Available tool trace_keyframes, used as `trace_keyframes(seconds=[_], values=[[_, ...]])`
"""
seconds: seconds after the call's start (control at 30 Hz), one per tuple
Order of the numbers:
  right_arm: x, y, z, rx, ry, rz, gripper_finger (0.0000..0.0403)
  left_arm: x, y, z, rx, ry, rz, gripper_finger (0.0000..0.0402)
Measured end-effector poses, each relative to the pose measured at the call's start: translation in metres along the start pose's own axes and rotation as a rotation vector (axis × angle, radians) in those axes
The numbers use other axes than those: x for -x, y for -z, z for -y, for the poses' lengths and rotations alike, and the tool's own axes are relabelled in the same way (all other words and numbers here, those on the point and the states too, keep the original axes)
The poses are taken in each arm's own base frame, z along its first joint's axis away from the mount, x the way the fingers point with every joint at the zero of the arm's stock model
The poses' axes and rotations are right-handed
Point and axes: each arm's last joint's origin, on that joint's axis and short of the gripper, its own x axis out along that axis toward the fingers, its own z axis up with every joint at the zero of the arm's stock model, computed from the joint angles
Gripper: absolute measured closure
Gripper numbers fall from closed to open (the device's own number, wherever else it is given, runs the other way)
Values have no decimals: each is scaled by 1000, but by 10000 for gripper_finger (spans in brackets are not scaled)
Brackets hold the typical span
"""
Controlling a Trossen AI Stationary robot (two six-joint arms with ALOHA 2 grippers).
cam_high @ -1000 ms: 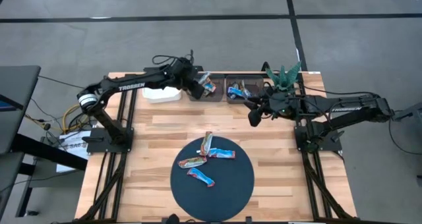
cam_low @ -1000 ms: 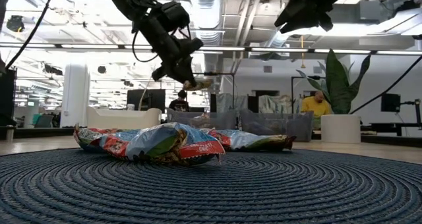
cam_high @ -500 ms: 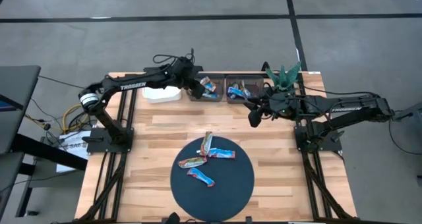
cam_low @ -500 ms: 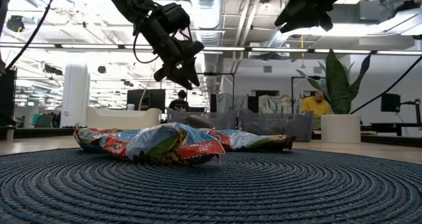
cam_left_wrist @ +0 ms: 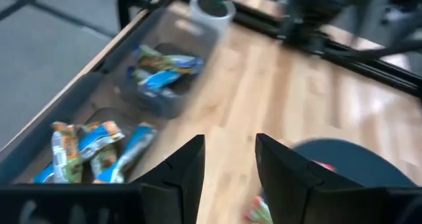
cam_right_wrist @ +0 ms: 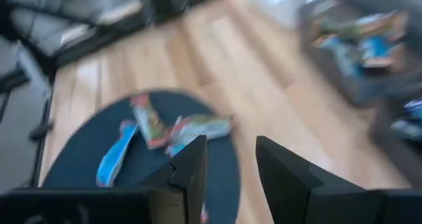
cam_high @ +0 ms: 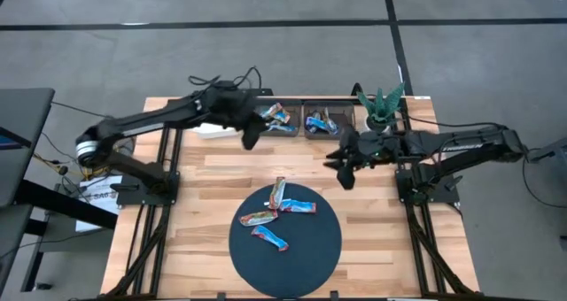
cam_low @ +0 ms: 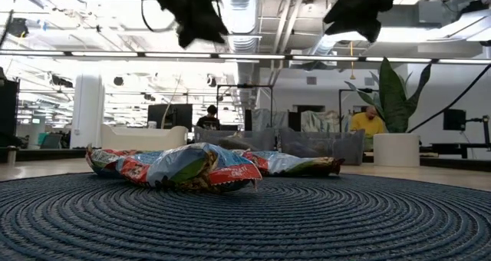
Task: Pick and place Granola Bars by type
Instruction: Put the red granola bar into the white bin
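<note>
Since four granola bars (cam_high: 279, 212) lie heaped on the round dark mat (cam_high: 323, 248) awaiting sorting into the two trays (cam_high: 303, 124) at the bench's far edge, both the left gripper (cam_high: 251, 138) and right gripper (cam_high: 345, 175) hover with jaws parted and empty.

Bright even overhead light; both wrist views motion-blurred.

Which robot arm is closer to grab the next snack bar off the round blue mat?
Probably the right gripper: open, empty, nearer the bars than the left gripper.
</note>
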Motion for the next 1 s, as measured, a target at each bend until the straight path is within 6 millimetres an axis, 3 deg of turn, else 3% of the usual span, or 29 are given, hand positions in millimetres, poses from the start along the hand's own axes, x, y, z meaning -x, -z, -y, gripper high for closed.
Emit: trace_keyframes(seconds=[0.3,0.57,1.0], values=[[-53,22,-34,120,-129,-272,281,69,2,50,-10,128,89,281],[-93,29,-51,198,-112,-372,281,119,10,75,-9,96,258,281],[-150,46,-58,236,-74,-479,281,121,43,77,104,175,276,281]])
